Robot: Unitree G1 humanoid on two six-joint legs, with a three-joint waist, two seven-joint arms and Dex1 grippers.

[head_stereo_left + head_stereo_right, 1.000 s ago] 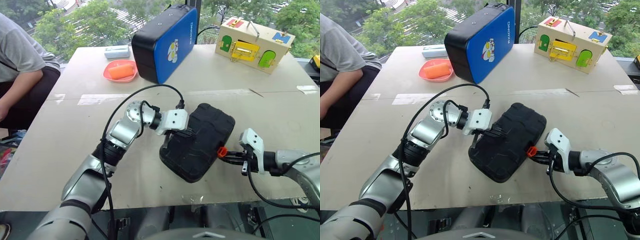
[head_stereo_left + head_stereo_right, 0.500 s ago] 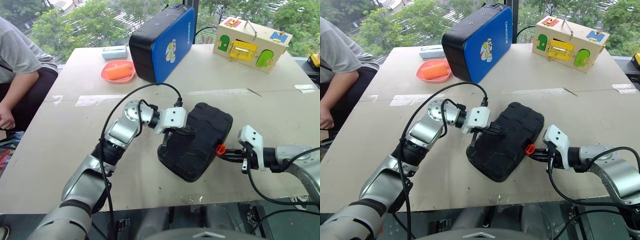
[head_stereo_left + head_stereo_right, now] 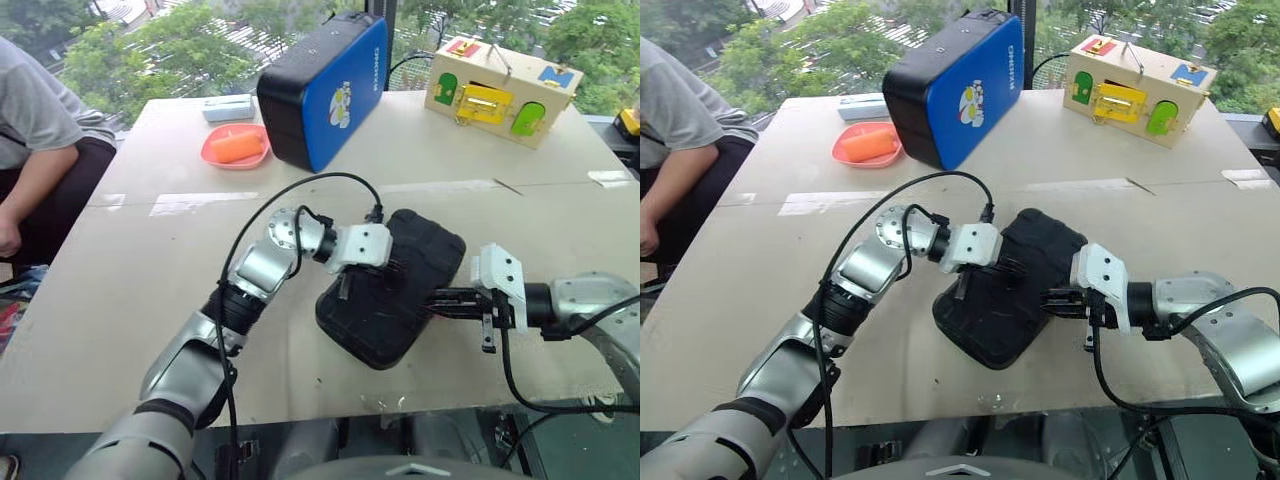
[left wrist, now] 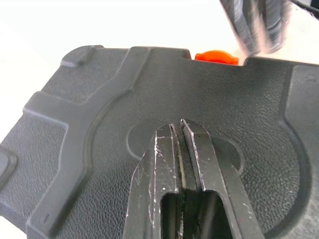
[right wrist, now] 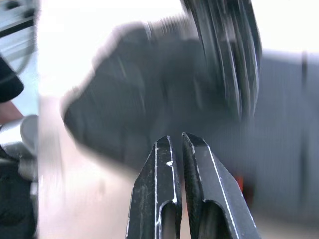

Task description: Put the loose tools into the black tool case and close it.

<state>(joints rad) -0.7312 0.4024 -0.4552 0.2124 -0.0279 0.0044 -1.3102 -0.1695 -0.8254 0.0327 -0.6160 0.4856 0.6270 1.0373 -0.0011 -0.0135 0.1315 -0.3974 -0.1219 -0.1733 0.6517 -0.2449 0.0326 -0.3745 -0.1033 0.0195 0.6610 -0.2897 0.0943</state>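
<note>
- Beige desk (image 3: 150,270) carries the black tool case (image 3: 385,300), shut and lying flat near the near edge, just where it was a second ago.
- Left gripper (image 4: 180,124) – fingers clenched together, holding nothing – rests its tips on the lid's textured top, shifted a few centimetres to the right since then.
- Right gripper (image 3: 440,299) has risen and rolled: a second ago its tips met the orange latch (image 4: 216,56) on the case's right edge, now they lie over that edge and cover the latch in the head views. Its fingers are pressed shut, empty.
- Far across the desk stand a blue-and-black case (image 3: 325,88), a wooden latch box (image 3: 503,93) and an orange dish (image 3: 238,147) – a seated person (image 3: 40,130) is at far left.
</note>
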